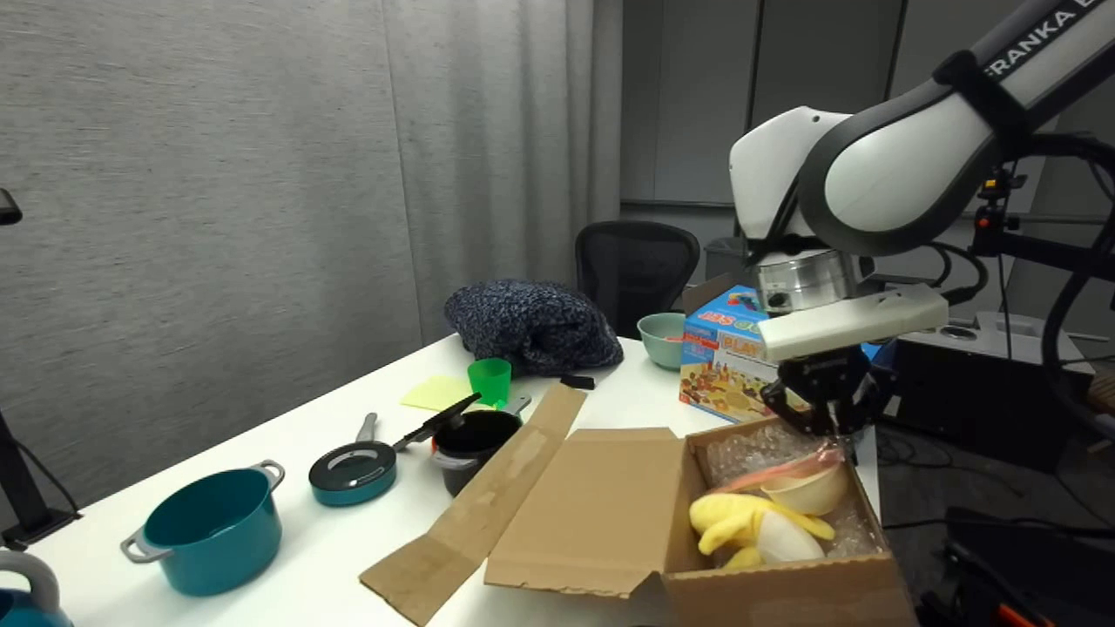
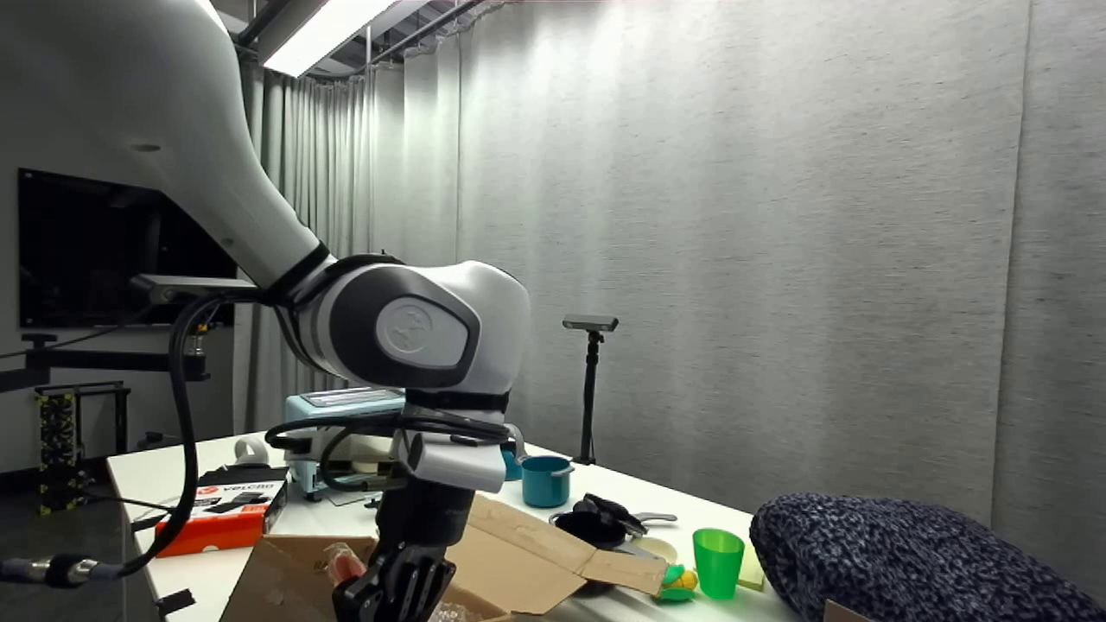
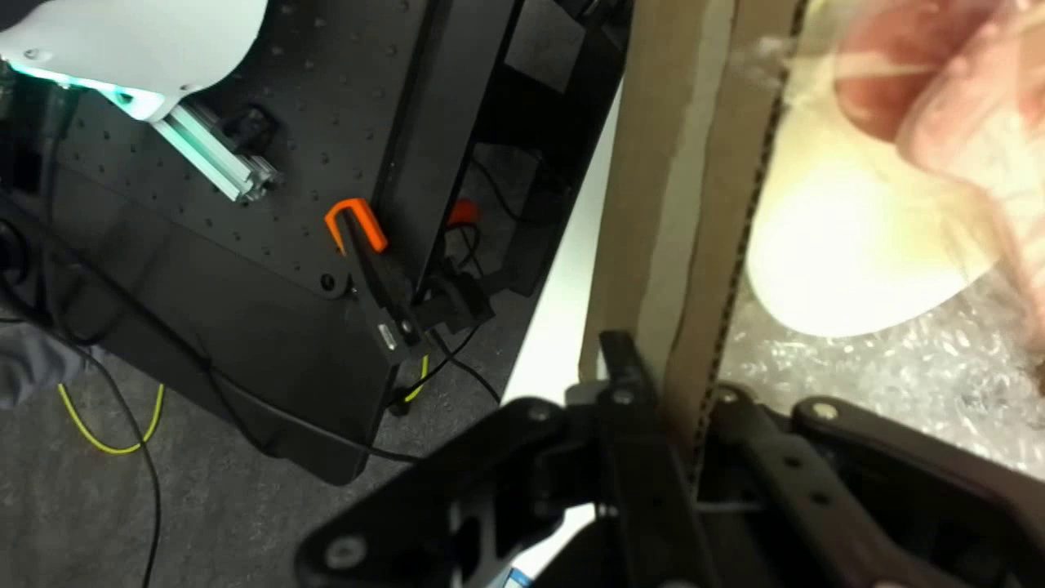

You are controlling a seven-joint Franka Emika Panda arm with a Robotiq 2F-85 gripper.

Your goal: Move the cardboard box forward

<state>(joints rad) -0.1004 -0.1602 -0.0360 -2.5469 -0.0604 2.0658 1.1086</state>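
The open cardboard box (image 1: 784, 601) sits at the table's edge with its flaps spread over the table. It also shows in an exterior view (image 2: 281, 574), partly behind the arm. Inside are a yellow and white plush toy (image 1: 758, 527), a cream bowl (image 1: 810, 489), a pink wrapped item and bubble wrap. My gripper (image 1: 832, 422) is at the box's far rim; it also shows in an exterior view (image 2: 393, 596). In the wrist view, my gripper (image 3: 673, 388) has one finger outside and one inside the box wall (image 3: 678, 204), closed on its edge.
A blue play food set box (image 1: 727, 357) stands beside the gripper, with a green bowl (image 1: 660, 341) behind it. A black pot (image 1: 475, 440), a pan (image 1: 353, 470) and a teal pot (image 1: 218, 531) stand beyond the flaps. A Velcro box (image 2: 225, 518) lies nearby.
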